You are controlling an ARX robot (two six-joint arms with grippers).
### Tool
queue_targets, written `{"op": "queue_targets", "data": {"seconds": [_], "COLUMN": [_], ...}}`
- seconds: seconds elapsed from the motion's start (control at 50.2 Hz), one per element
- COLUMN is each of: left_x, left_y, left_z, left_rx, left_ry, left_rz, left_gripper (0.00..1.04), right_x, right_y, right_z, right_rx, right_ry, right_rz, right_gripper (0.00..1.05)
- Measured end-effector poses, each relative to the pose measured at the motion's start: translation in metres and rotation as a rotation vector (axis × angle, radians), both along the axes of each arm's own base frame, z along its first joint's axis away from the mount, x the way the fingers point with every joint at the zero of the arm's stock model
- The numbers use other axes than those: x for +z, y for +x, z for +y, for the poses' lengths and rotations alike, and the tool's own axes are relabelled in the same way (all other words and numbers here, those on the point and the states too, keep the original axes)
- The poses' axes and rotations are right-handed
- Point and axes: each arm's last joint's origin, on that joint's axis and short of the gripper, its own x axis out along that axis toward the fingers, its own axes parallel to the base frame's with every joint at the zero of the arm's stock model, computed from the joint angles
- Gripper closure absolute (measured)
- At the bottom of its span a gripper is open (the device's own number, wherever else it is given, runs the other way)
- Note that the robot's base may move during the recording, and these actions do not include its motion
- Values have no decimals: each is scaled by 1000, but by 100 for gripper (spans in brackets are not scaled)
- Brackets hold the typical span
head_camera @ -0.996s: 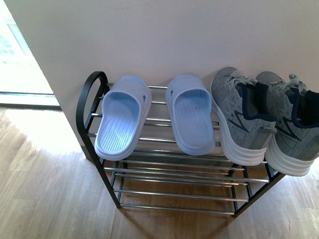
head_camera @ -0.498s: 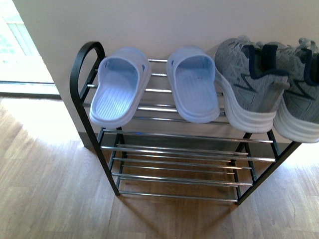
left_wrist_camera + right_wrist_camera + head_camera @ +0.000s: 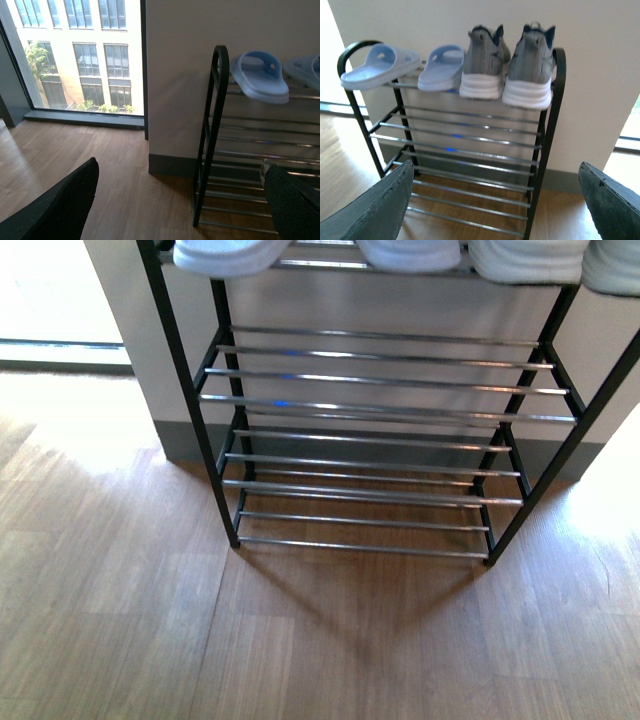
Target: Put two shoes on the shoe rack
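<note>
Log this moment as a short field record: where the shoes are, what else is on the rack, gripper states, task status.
shoes: two grey sneakers side by side on the top tier, heels facing out
rack: shoe rack against the wall, lower tiers bare
other items: two light blue slippers on the top tier beside the sneakers
left gripper: left gripper open, holding nothing
right gripper: right gripper open, holding nothing
front view: shows only the lower tiers and soles at the top edge
task status: both sneakers appear placed
</note>
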Motion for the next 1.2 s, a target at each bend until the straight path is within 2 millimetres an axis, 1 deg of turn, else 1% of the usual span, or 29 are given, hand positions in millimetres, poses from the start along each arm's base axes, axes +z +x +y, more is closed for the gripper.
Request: {"op": "queue_targets", "data": {"seconds": [1.195], "left_x": [0], "left_y": [0], "left_z": [0], "left_rx": [0], "left_ry": [0], "left_rz": [0], "left_gripper": [9], "right_x": [0], "right_y": [0], "right_z": [0], "right_rx": [0], "right_ry": [0], "right_rz": [-1], "right_gripper": [9]}}
